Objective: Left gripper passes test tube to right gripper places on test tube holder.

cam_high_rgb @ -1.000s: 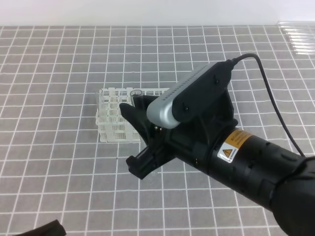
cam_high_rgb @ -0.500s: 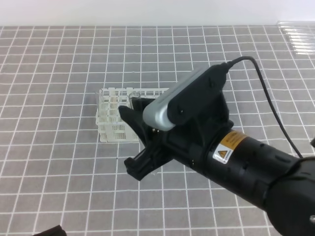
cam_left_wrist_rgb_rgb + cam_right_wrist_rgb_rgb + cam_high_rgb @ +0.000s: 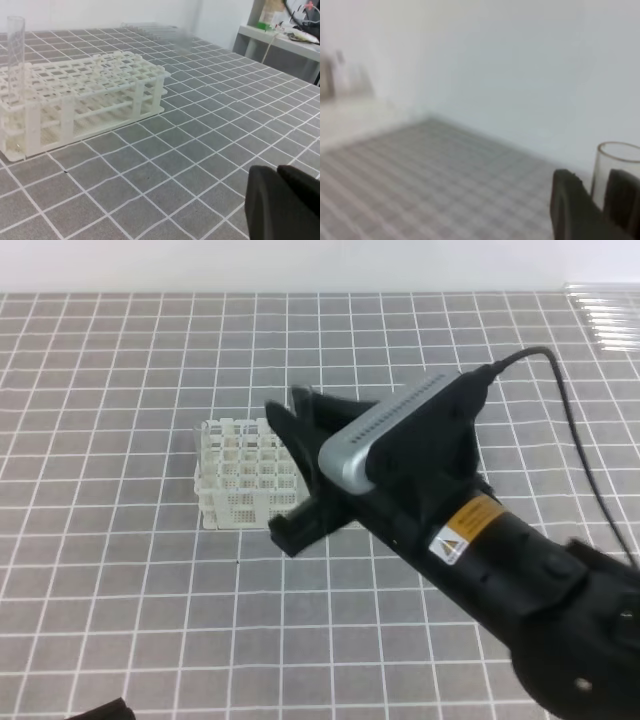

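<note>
Black right gripper (image 3: 288, 468) reaches in low from the right of the high view. Arm slanted up to the left, silver camera bar on top. One finger sits above the test tube holder (image 3: 235, 475), the other beside it, past the holder's back edge. Fingers parted. The right wrist view shows the test tube (image 3: 619, 160) rim in the gap between them; can't tell if they press on it.

Left wrist view: test tube (image 3: 15, 60) stands upright in a corner hole of the holder (image 3: 90, 85). Left gripper (image 3: 278, 175) is low over the grey tiled counter (image 3: 120, 590), well apart from the holder, fingers closed on nothing.

Versus a second ago, the right arm has swung up and back, with the upper finger higher. The tube rim seen then at the holder's back edge is now hidden in the high view. Holder hasn't shifted.
</note>
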Controlling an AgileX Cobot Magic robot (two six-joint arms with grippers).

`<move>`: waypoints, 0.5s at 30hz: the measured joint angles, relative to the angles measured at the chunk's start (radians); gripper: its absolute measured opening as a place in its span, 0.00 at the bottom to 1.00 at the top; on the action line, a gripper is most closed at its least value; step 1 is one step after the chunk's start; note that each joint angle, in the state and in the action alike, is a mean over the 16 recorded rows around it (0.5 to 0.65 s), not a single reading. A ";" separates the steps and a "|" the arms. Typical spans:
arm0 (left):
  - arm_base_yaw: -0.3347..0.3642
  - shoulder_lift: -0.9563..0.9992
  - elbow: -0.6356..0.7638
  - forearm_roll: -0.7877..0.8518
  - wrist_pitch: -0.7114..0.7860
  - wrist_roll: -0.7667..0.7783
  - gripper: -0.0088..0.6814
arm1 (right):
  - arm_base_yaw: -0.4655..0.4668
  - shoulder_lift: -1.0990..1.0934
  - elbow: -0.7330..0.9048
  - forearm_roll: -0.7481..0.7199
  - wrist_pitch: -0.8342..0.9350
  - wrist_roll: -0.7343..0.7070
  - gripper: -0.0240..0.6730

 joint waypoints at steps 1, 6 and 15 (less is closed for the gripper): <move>0.000 0.000 0.000 0.000 0.000 0.000 0.01 | -0.008 0.016 -0.001 -0.020 -0.031 0.020 0.17; 0.000 0.000 0.000 0.000 0.000 0.000 0.01 | -0.044 0.120 -0.037 -0.121 -0.176 0.119 0.17; 0.000 -0.001 -0.002 0.000 0.002 0.000 0.01 | -0.079 0.334 -0.217 -0.175 -0.245 0.172 0.17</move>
